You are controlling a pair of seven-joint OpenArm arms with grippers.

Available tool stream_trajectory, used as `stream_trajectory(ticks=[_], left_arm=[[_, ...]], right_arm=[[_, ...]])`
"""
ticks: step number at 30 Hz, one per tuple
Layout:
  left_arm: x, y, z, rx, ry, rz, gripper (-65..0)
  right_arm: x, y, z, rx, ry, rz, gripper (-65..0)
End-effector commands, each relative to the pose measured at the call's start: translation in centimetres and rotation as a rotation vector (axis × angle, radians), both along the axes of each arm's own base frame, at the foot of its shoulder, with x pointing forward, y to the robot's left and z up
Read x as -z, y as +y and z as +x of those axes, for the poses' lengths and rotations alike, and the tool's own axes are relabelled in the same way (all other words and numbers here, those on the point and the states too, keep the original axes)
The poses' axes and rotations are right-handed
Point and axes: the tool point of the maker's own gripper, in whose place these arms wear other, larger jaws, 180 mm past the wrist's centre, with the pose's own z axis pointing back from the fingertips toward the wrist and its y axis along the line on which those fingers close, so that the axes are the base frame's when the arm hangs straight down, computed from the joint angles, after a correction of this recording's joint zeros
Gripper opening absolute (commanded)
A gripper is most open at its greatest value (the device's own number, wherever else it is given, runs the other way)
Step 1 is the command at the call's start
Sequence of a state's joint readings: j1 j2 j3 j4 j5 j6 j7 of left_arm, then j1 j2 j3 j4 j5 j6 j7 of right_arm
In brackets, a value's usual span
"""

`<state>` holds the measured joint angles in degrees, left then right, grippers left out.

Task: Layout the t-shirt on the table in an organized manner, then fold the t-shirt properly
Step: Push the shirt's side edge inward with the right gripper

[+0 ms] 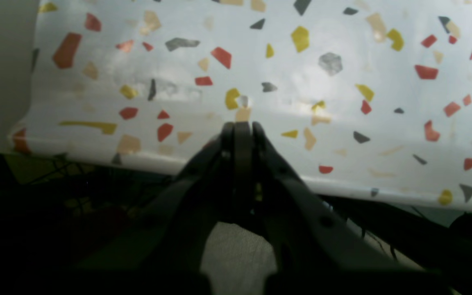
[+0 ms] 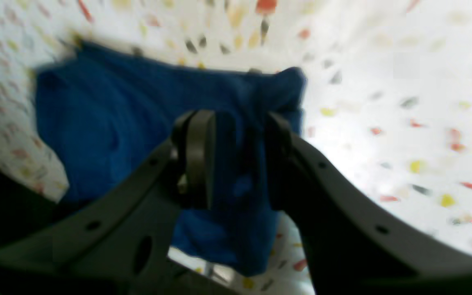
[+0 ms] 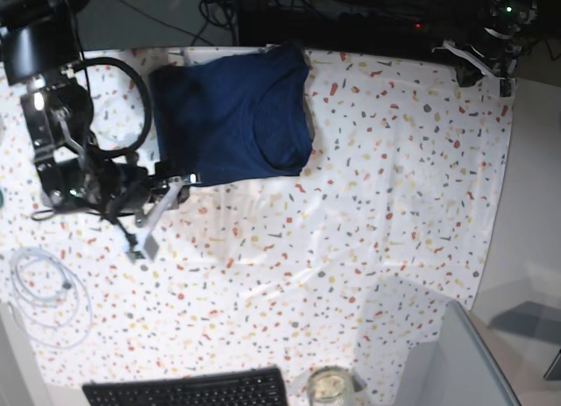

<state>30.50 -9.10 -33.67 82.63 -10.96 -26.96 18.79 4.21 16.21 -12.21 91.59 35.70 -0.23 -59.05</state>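
Note:
The dark navy t-shirt (image 3: pixel 235 117) lies folded into a compact rectangle at the far left part of the speckled table (image 3: pixel 368 187). My right gripper (image 3: pixel 181 185) is at the shirt's near left corner. In the right wrist view its jaws stand apart, open, with the t-shirt (image 2: pixel 109 119) showing in the gap and beneath the right gripper (image 2: pixel 238 157); the picture is blurred. My left gripper (image 1: pixel 242 128) is shut with nothing in it, hovering over the table (image 1: pixel 334 86) near its edge, away from the shirt.
A black keyboard (image 3: pixel 188 390) and a glass jar (image 3: pixel 329 387) sit at the near edge. A coiled white cable (image 3: pixel 48 288) lies at the left. A grey box (image 3: pixel 456 362) stands at the near right. Dark cables and gear line the far edge.

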Motion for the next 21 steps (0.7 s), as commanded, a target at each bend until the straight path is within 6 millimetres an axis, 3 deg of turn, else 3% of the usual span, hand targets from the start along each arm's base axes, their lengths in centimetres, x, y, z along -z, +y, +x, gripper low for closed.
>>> stream_trajectory(ticks=[1, 4, 8, 12, 14, 21], left_arm=[[-0.9, 0.7, 0.5, 0.0, -0.032, 0.014, -65.0], [-0.8, 0.5, 0.5, 0.001, -0.032, 0.012, -65.0], [-1.1, 0.5, 0.8, 0.0, -0.043, 0.01, -65.0], [-1.1, 0.4, 1.0, 0.001, -0.047, 0.009, -65.0], [-1.1, 0.4, 0.9, 0.002, -0.046, 0.009, -65.0], [-1.0, 0.4, 0.7, 0.001, -0.042, 0.007, -65.0]], right_arm=[[-1.7, -0.4, 0.7, 0.015, -0.06, 0.014, -45.9], [-2.7, -0.1, -0.4, 0.01, -0.089, 0.029, -46.1], [-1.1, 1.2, -2.0, -0.039, -0.034, 0.026, -47.4], [0.7, 1.8, -3.0, -0.065, 0.022, 0.016, -62.1], [1.2, 2.0, -3.0, -0.064, 0.021, 0.019, -64.1], [4.8, -0.6, -1.8, 0.03, 0.042, -0.012, -64.1]])
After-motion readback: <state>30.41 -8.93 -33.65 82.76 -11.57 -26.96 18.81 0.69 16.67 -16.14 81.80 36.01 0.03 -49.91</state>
